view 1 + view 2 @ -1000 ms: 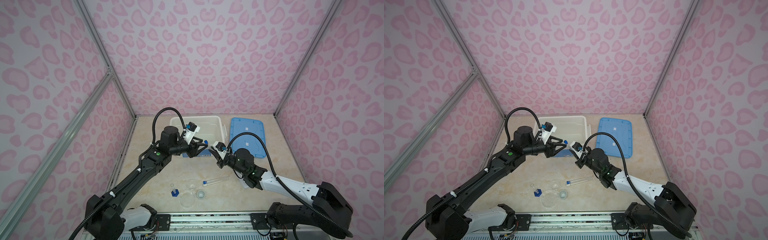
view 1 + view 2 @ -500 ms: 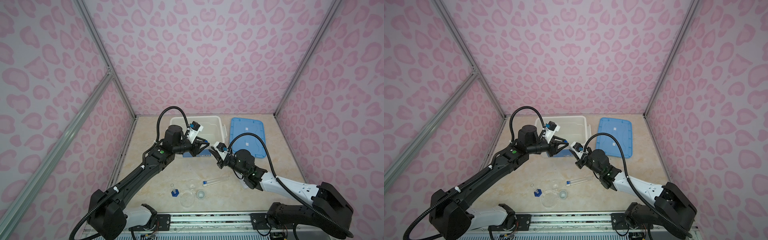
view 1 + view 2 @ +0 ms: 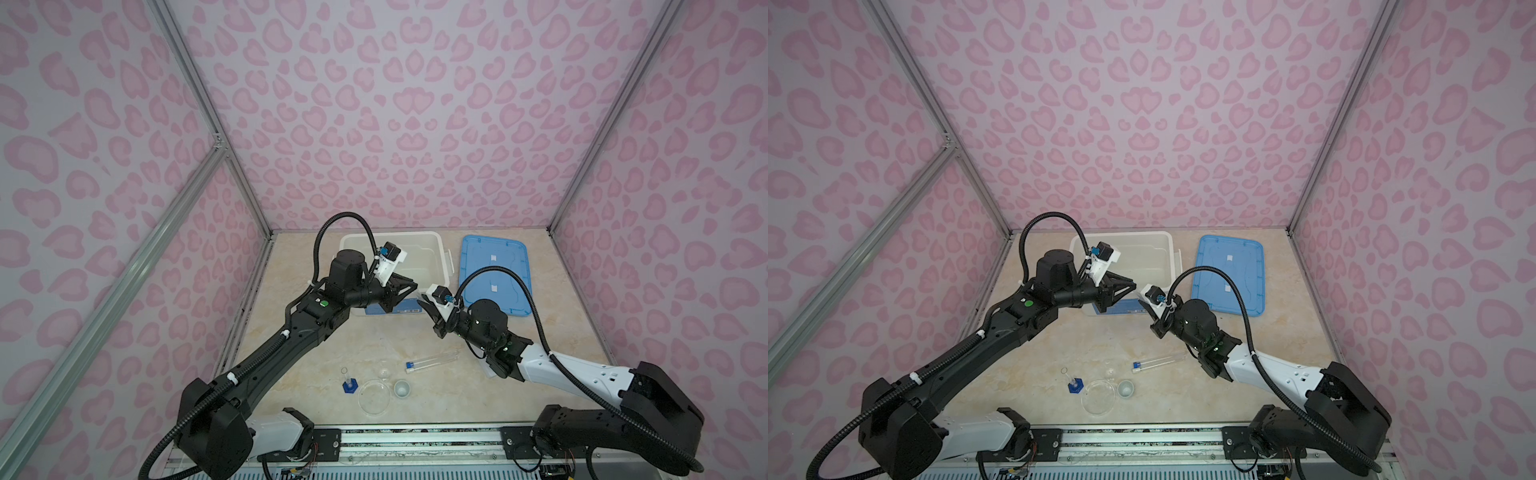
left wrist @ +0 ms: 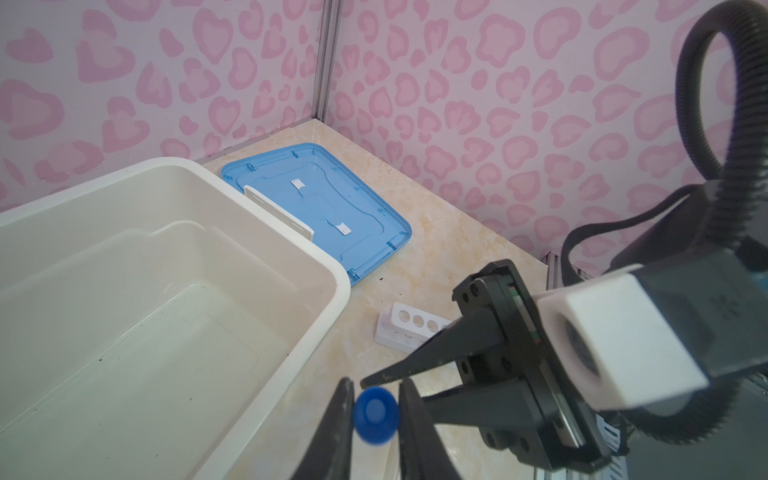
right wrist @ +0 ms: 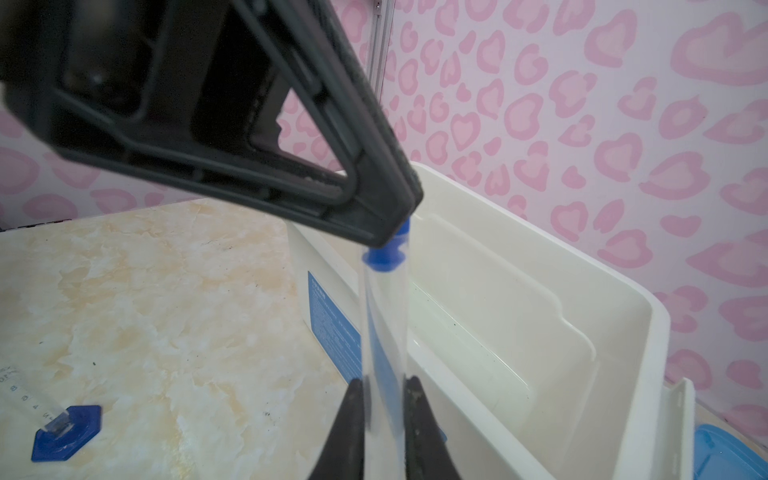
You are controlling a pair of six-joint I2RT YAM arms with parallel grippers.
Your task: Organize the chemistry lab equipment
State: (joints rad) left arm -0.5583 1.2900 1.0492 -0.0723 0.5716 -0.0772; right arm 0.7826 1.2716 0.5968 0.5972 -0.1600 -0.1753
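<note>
Grip has just tightened: my left tool now pinches the blue cap of the test tube my right tool clamps mid-body, so I judge uncapping or handover comes next.

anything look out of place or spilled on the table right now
A clear plastic test tube with a blue cap lies on its side on the beige marble table, outside the white six-hole rack. Nothing looks spilled or broken. The left gripper and right gripper both clamp a second tube.
</note>
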